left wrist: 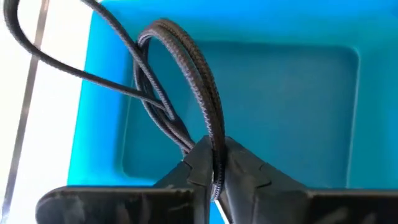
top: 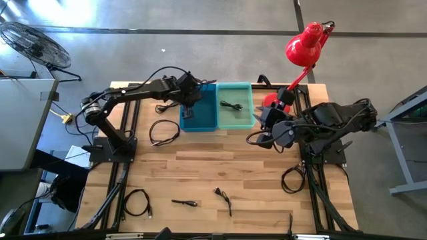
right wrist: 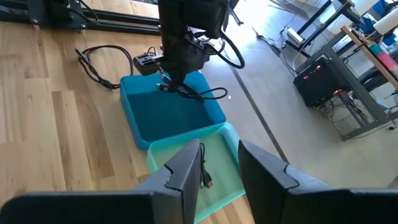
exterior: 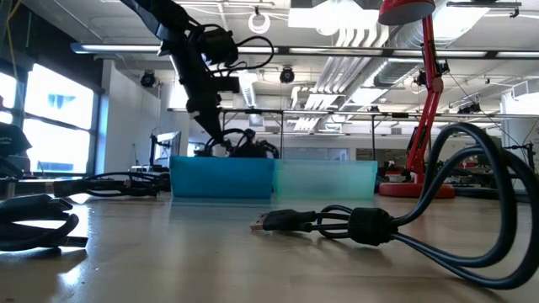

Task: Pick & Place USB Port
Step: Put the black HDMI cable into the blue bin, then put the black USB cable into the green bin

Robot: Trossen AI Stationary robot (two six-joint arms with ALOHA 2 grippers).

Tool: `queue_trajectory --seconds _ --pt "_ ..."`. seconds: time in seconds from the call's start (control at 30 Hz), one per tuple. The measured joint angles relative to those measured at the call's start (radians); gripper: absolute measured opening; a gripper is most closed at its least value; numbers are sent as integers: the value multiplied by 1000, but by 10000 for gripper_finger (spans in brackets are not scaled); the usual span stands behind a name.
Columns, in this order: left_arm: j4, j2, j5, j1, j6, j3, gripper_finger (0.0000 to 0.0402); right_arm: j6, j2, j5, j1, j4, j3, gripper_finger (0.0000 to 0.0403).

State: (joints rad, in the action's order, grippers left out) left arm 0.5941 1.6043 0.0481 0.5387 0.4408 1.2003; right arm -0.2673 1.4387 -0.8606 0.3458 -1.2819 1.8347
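Fingers of my left gripper [left wrist: 214,171] were pinched tight on a black braided cable [left wrist: 186,81], holding it over the blue bin [left wrist: 292,93]. From above, that gripper [top: 189,101] hung over the bin's [top: 200,123] near half, with the cable drooping in loops below it. My right gripper [right wrist: 219,163] waited beside the teal bin [top: 245,120], jaws partly apart and empty; one cable [right wrist: 205,174] already lay in that teal bin [right wrist: 233,186].

I judged the cable light and limp: it sagged into a loop from the pinch point and would coil wherever it landed. The braid looked grippy enough not to slip, yet springy, so a loose end might flick over the bin wall on release. Taking hold near the middle of a folded loop, as I had, kept both ends hanging short. Whether its plug [right wrist: 163,87] hung inside the bin, I could not tell.

More cables [top: 163,132] lay on the wooden table [top: 267,180], some close beside the blue bin.
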Motion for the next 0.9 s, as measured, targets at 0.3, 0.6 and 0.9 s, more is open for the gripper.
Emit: queue_trajectory --seconds 0.3,0.6,0.9 --pt "-3 0 62 -2 0 0 83 5 0 11 0 0 0 103" --pt "-5 0 58 -2 0 0 131 20 0 82 0 -6 0 103" --pt "52 -6 -122 -2 -1 -1 145 -288 -17 449 11 -287 -15 103"
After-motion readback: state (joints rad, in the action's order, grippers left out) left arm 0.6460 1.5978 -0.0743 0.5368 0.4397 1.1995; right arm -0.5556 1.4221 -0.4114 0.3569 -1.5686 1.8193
